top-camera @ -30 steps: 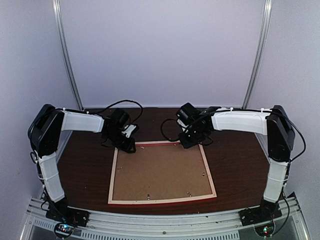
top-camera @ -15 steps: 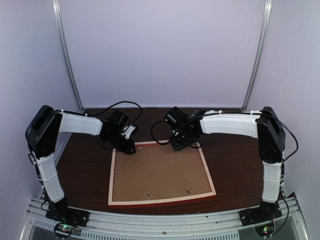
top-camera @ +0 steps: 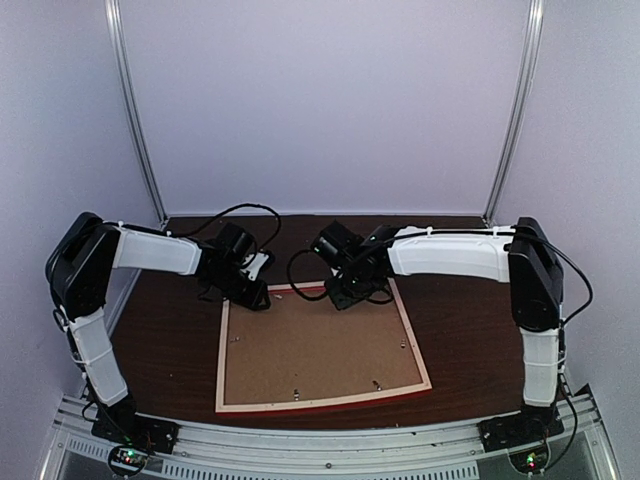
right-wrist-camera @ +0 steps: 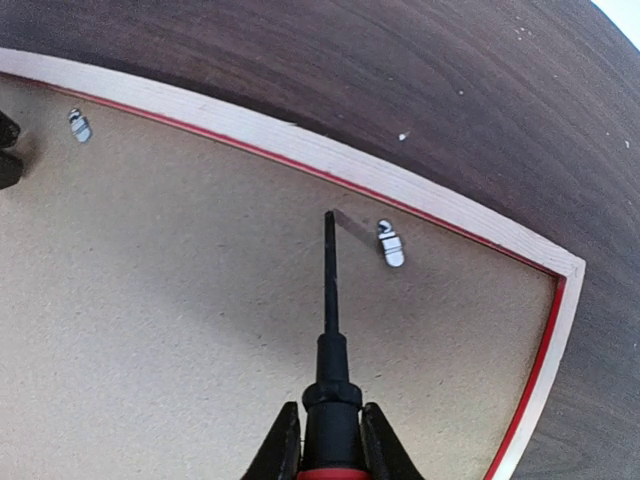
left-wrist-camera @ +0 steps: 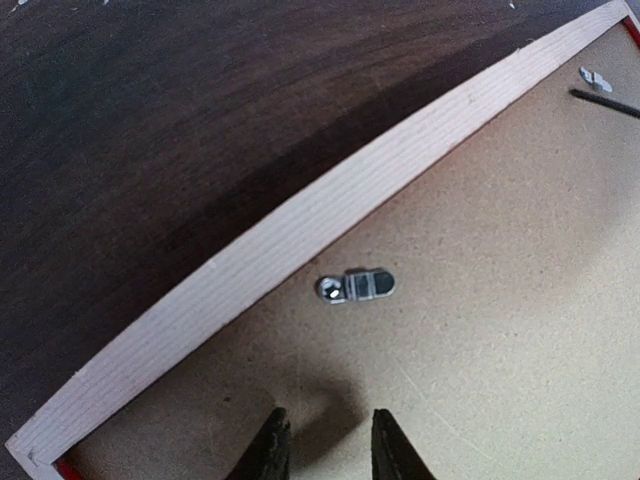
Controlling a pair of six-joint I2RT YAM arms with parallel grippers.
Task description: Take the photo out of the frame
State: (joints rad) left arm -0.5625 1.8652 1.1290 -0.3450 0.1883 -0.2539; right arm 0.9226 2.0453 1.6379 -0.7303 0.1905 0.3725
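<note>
The frame (top-camera: pixel 225 362) lies face down on the table, its pale wood rim (left-wrist-camera: pixel 300 235) up and a plain brown backing board (top-camera: pixel 320 345) filling it. The photo is hidden beneath the board. My left gripper (left-wrist-camera: pixel 325 428) hovers over the board at the far left corner, open and empty, just short of a metal clip (left-wrist-camera: pixel 357 287). My right gripper (right-wrist-camera: pixel 330 418) is shut on a black-shafted, red-handled screwdriver (right-wrist-camera: pixel 330 300). Its tip rests on the board beside another clip (right-wrist-camera: pixel 390 243) near the far rim. From above, both grippers (top-camera: pixel 258 296) (top-camera: pixel 340 295) sit at the frame's far edge.
More small clips show on the board near its front edge (top-camera: pixel 297 392) (top-camera: pixel 376 385) and right side (top-camera: pixel 407 347). Dark wood table (top-camera: pixel 470 320) surrounds the frame. Black cables (top-camera: pixel 240 210) loop behind the wrists. A metal rail (top-camera: pixel 330 450) runs along the near edge.
My right arm has swung left along the frame's far edge with the screwdriver, from near the far right corner toward the middle. The left gripper has barely shifted.
</note>
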